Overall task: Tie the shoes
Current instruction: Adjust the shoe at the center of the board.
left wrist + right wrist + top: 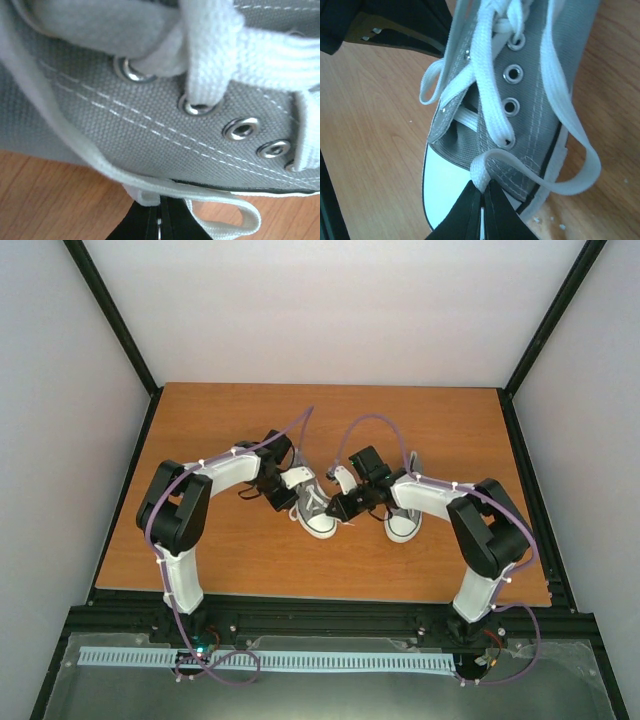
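Two grey canvas sneakers with white toe caps stand mid-table. The left shoe (318, 514) sits between both grippers; the right shoe (403, 526) lies partly under the right arm. My left gripper (160, 212) is at the left shoe's side, below its eyelets (241, 128), shut on a fold of white lace (145, 196). My right gripper (484, 200) is over the same shoe's white toe cap (445, 185), shut on a loop of the other white lace (481, 175). In the top view the left gripper (295, 502) and right gripper (337, 508) flank that shoe.
The orange wooden table (220, 430) is bounded by black frame rails (320, 602) and white walls. The left gripper's black body (395, 25) shows at the upper left of the right wrist view, close to the shoe. Small white crumbs (540, 219) lie by the sole.
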Tool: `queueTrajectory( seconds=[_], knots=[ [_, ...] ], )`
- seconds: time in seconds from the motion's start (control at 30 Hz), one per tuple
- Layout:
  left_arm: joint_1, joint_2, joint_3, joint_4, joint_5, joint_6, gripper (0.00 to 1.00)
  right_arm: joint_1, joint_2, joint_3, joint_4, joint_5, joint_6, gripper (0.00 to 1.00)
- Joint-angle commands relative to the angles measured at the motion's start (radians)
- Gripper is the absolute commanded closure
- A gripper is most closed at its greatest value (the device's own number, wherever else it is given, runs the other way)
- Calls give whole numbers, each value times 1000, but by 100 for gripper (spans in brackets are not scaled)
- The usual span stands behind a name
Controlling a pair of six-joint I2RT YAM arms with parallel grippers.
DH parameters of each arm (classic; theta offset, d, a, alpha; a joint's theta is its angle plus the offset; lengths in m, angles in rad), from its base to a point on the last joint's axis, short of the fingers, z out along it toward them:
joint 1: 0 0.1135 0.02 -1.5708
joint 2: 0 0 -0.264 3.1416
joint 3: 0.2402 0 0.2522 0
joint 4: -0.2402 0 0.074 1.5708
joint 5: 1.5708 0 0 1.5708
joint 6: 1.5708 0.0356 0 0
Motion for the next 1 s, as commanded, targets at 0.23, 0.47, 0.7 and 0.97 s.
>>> queueTrajectory(
  seconds=[0.23,0.47,0.7,0.97],
  knots=[
    [-16,2,49,-14,118,-25,99,52,-52,-74,62,-79,46,97],
    [-13,-60,21,-65,77,4,99,45,-95,-86,2,22,6,97],
    [113,-222,129,-195,11,-3,99,-74,-222,-122,-110,132,-19,96],
    [149,-323,314,-348,175,36,99,-75,-279,-24,-175,167,-219,50]
  ],
)
